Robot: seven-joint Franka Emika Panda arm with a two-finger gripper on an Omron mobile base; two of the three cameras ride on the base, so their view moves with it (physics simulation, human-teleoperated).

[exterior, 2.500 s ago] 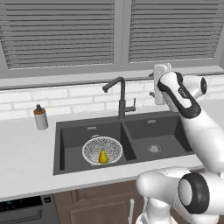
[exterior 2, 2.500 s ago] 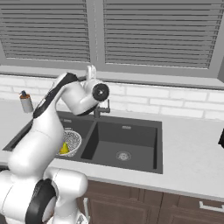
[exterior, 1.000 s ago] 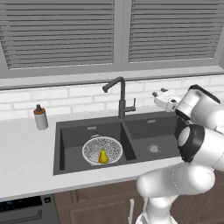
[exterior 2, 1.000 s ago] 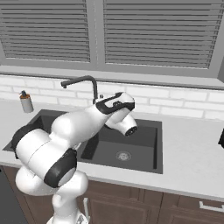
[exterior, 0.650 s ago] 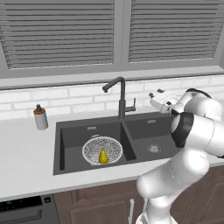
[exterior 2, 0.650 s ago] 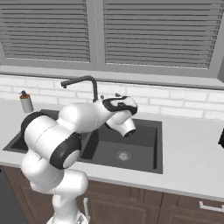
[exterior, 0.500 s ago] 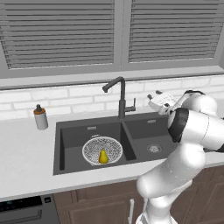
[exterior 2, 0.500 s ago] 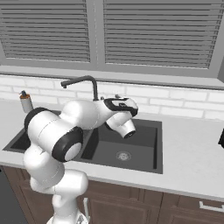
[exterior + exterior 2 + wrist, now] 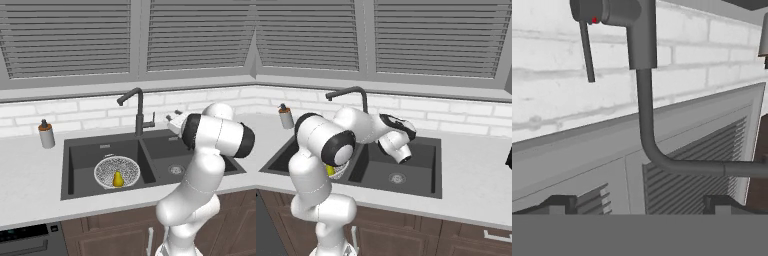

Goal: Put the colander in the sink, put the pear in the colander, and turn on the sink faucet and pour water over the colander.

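Observation:
The silvery mesh colander [image 9: 106, 170] sits in the left basin of the dark grey sink [image 9: 80, 157], with the yellow pear [image 9: 117, 179] upright inside it. The tall dark sink faucet [image 9: 138, 113] stands behind the divider, its spout reaching left and its lever on the right side. My gripper [image 9: 173, 118] hovers just right of the faucet over the sink's back edge, open and holding nothing. The hand view is rolled over: the faucet's body [image 9: 638, 30], thin lever [image 9: 587, 50] and bent spout [image 9: 662, 161] lie ahead, between my spread fingertips [image 9: 559, 202].
A small soap bottle [image 9: 46, 135] with a black top stands on the counter left of the sink. The white brick wall and the shuttered window sill rise close behind the faucet. The right basin [image 9: 416, 167] holds just its round drain [image 9: 397, 177].
The arm has folded down from a raised pose behind the right basin. Over the last second the hand crept left and slightly lower toward the faucet. Colander and pear are unmoved.

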